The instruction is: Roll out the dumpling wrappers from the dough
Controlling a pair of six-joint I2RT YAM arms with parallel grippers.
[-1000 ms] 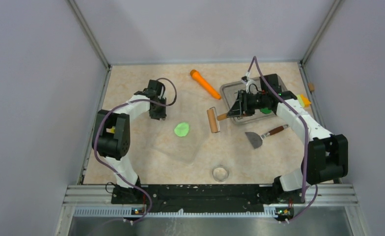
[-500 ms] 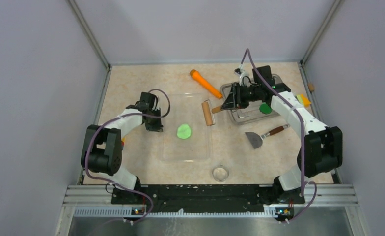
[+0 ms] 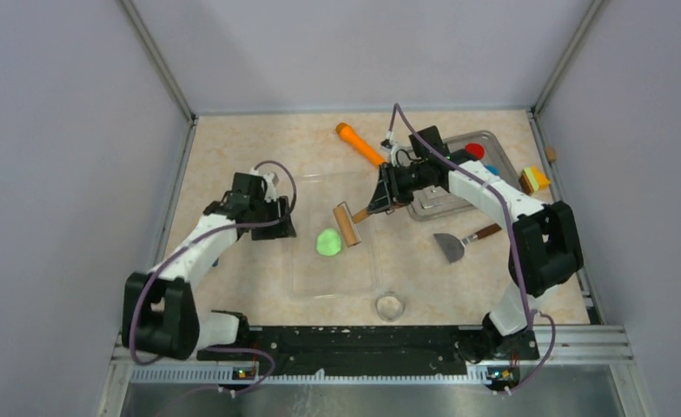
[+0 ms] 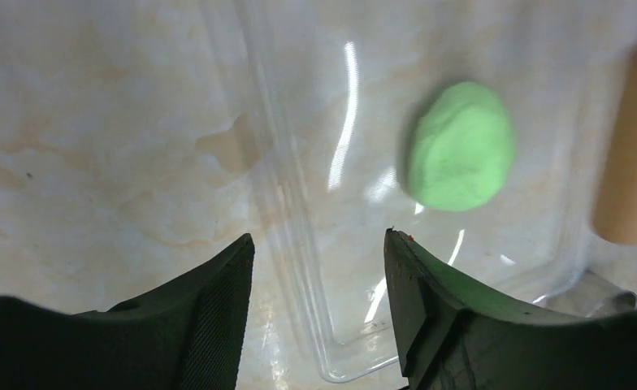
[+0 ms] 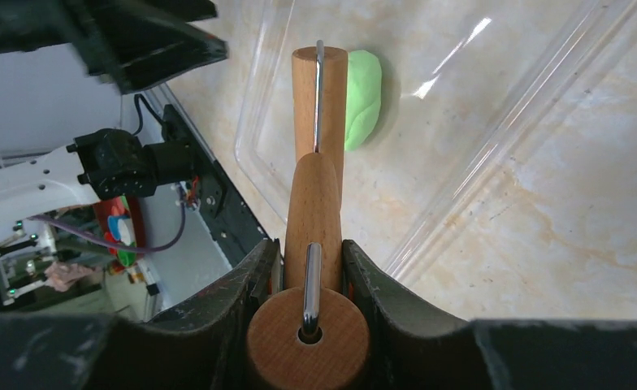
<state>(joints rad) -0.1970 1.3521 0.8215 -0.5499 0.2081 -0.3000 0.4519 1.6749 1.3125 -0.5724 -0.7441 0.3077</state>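
A soft oval blob of light lime-green dough (image 3: 328, 242) lay just left of centre in the overhead view. It sat on a clear plastic tray (image 3: 333, 280) on the marbled beige counter (image 3: 233, 148). The left arm's fingers (image 4: 210, 309) stood apart with nothing gripped, poised over the tray's left rim, and the dough was up and to their right in that wrist view. The right arm's fingers (image 5: 242, 301) were clamped on the handle of a wooden rolling pin (image 5: 315, 162). Its roller sat just beside the dough's right edge, though I couldn't tell if they touched. Right of centre stood a metal tray (image 3: 437, 211) holding a red disc (image 3: 474, 150). An orange cylinder (image 3: 361, 145) lay at upper centre, a wooden-handled scraper (image 3: 459, 243) lower right, and a small clear round cutter (image 3: 390, 306) near the bottom.
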